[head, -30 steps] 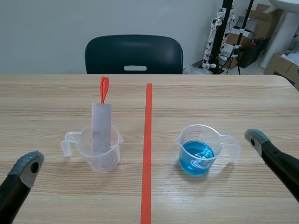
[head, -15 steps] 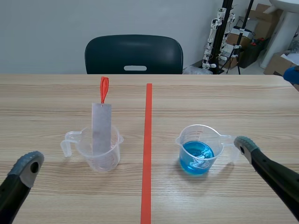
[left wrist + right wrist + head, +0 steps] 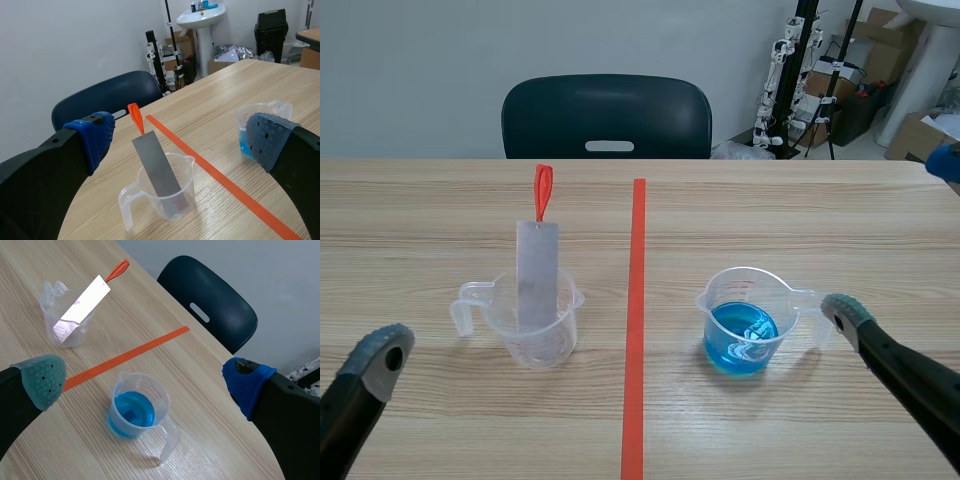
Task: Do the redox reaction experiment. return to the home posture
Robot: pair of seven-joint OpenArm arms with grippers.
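While left claw [image 3: 182,139] and right claw [image 3: 145,382] gape wide | strip [image 3: 536,270], possibly metal, leans in beaker [image 3: 562,335] | blue-filled beaker [image 3: 720,345] apart

Two clear cups are sitting on one counter [image 3: 420,215]: the blue cup [image 3: 742,325], holding blue liquid, and the strip cup [image 3: 568,325]. One grey strip [image 3: 536,270] is standing in the strip cup, carrying one orange loop [image 3: 542,192] at its top. One orange tape line [image 3: 636,330] is running between the two cups. Two tools are showing, the left tool [image 3: 182,139] and the right tool [image 3: 145,382], each presenting two fingers with one dotted pad apiece, making four pads. One dark chair [image 3: 607,118] is standing behind the counter, and one white basin [image 3: 205,11] is showing further back.
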